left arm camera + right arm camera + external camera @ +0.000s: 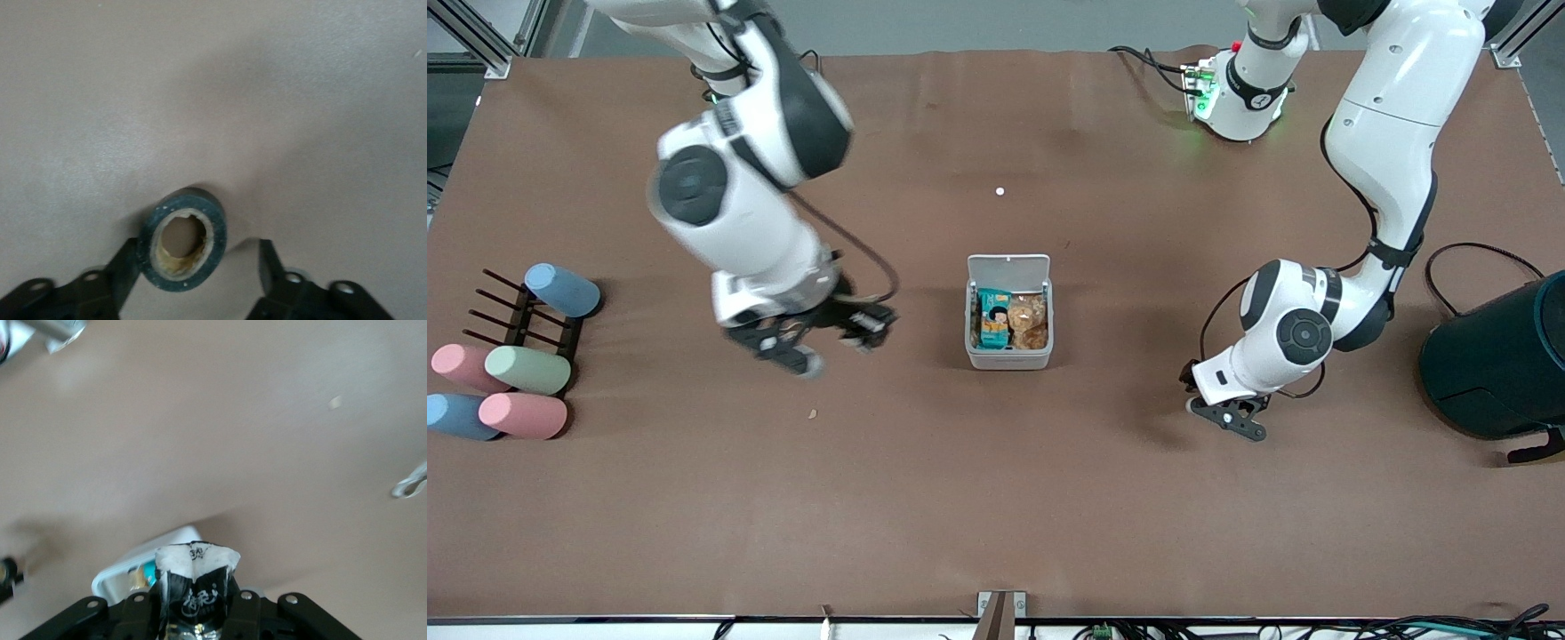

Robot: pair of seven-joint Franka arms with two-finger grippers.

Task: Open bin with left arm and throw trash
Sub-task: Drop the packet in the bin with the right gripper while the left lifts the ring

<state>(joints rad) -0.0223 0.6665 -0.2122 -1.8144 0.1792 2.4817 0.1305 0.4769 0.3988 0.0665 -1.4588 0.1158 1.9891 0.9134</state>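
Left fingers (pixel 197 267) apart beside tape roll (pixel 183 248); right fingers (pixel 193 613) clamped on black wrapper (pixel 195 587)

A: Which colours are seen on the tabletop (pixel 996 498)?

B: A plain brown surface is shown. The bin (pixel 1009 357) is white, and a teal packet (pixel 993 317) and a tan packet (pixel 1029 322) are seen inside it.

A: And the trash?

B: The tape roll (pixel 183 247) is dark, with a tan core. The wrapper (pixel 195 590) is black and white, with black print.

A: Anything else?

B: Pastel cups (pixel 516 391) in pink, green and blue are seen at the edge by the right arm. A dark teal container (pixel 1498 364) is seen at the edge by the left arm.
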